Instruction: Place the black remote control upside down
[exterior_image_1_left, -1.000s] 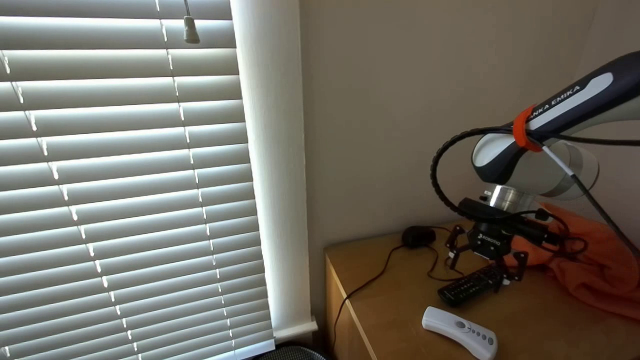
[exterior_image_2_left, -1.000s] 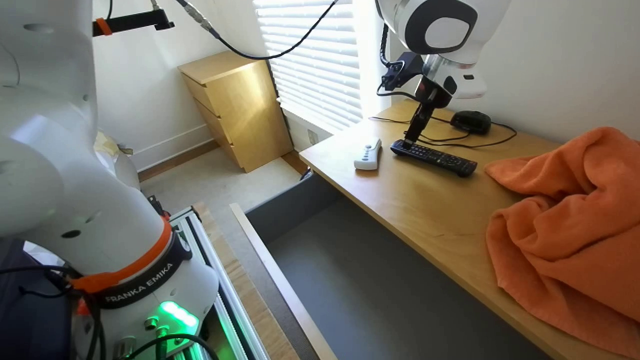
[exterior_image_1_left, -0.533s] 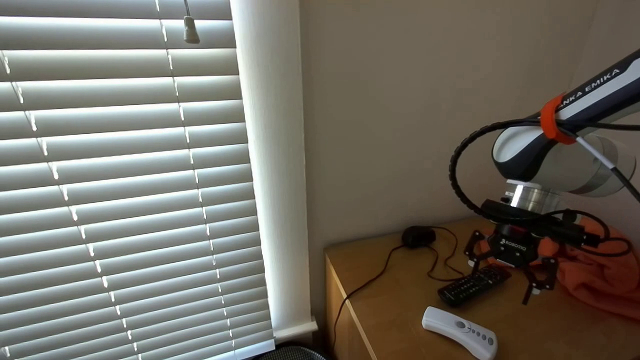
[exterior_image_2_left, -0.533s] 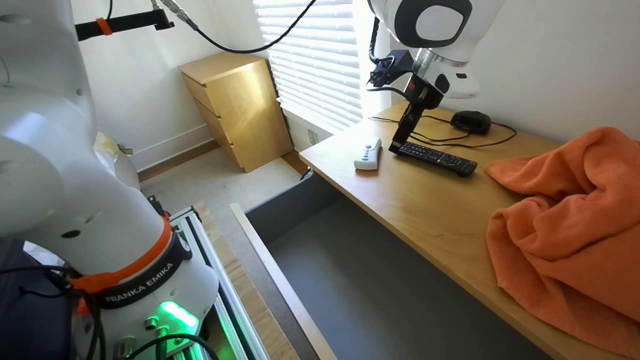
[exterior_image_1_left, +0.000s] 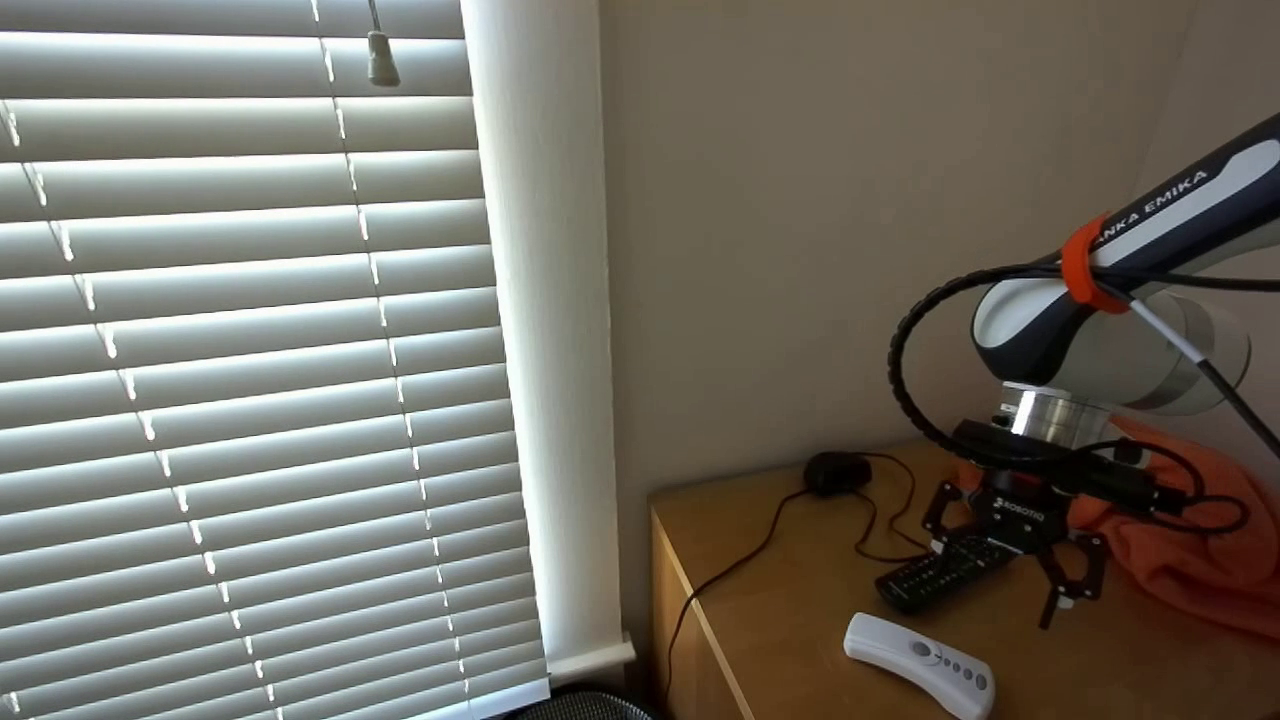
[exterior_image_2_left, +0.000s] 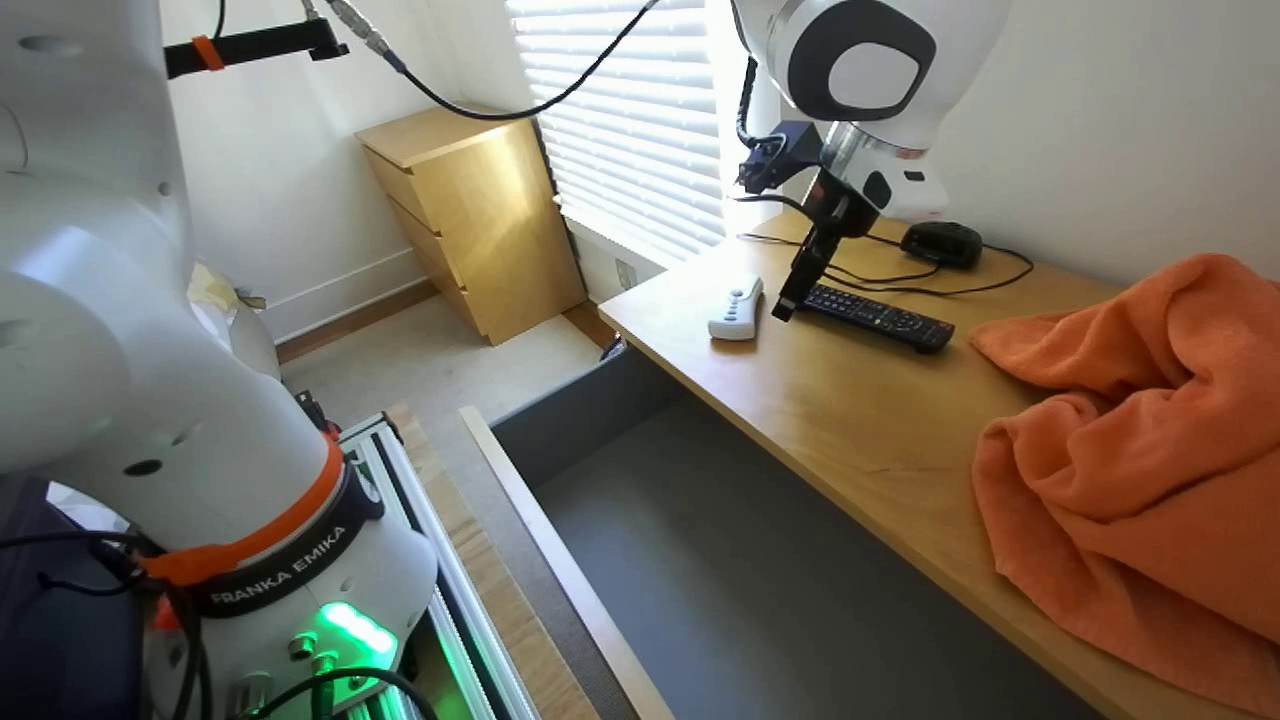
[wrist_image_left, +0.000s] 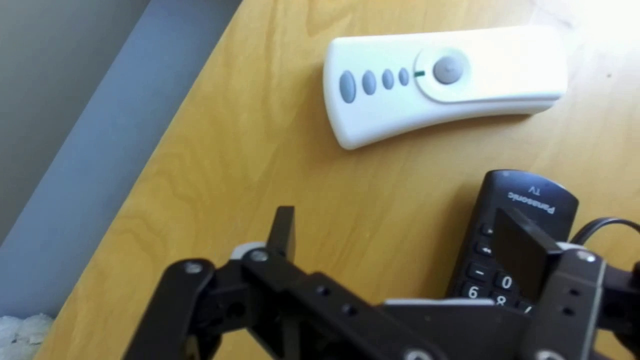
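The black remote control (exterior_image_1_left: 920, 582) lies flat on the wooden top, buttons facing up, in both exterior views (exterior_image_2_left: 882, 318). In the wrist view its labelled end (wrist_image_left: 522, 190) shows at the lower right, partly hidden by a finger. My gripper (exterior_image_1_left: 993, 585) is open, with nothing between its fingers. In an exterior view its fingertips (exterior_image_2_left: 785, 310) are just off the remote's end nearer the white remote. In the wrist view (wrist_image_left: 395, 220) one finger overlaps the black remote and the other is over bare wood. I cannot tell whether a finger touches the remote.
A white remote (wrist_image_left: 445, 85) lies beside the black one, close to the gripper. A round black object (exterior_image_2_left: 942, 244) with a cable lies behind. An orange cloth (exterior_image_2_left: 1150, 450) is heaped on the wooden top (exterior_image_2_left: 850, 430). An open grey drawer (exterior_image_2_left: 700, 540) is below the front edge.
The gripper moved off the black remote's end, rightward in an exterior view, then lowered slightly beside it. It stays open. Both remotes lie where they were.
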